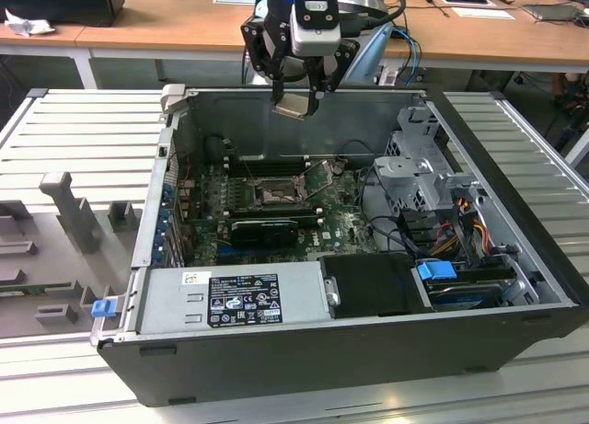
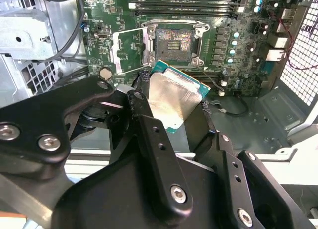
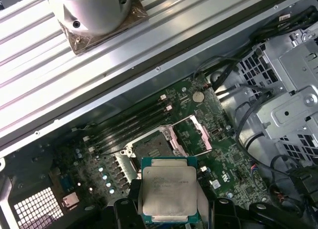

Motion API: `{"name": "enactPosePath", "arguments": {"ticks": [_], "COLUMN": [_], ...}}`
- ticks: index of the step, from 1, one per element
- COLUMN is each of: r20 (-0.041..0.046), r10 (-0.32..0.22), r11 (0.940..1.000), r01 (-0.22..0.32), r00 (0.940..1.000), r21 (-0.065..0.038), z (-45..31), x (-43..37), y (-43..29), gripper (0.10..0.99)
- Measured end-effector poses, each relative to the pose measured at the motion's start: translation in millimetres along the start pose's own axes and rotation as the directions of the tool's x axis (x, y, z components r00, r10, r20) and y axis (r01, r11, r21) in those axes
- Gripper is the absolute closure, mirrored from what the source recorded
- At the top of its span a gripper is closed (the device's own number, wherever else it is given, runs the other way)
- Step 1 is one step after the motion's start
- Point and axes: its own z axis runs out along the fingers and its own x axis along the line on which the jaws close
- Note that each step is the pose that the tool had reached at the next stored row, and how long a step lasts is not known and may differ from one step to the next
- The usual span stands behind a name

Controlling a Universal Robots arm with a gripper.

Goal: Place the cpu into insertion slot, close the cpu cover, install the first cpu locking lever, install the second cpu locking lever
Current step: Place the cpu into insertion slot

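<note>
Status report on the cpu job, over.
Gripper shut on cpu, above the case. Insertion slot bare, cpu cover open. Nothing blocking the slot.

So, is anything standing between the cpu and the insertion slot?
Nothing visible does. The gripper holds the cpu above the case, the insertion slot lies bare below, and the cpu cover is swung open to one side.

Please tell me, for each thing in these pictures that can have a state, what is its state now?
cpu: held in the air, not seated.
gripper: shut on cpu.
slot: empty.
cover: swung open.
case: open on top.
</note>
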Motion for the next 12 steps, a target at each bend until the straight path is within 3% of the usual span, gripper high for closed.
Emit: {"name": "enactPosePath", "arguments": {"ticks": [12], "r20": [0.0058], "r10": [0.064], "r11": [0.9979], "r01": [-0.064], "r00": [0.9979], "r21": [-0.001], "z": [0.1], "x": [0.0], "y": [0.0], "gripper": [0.561]}}
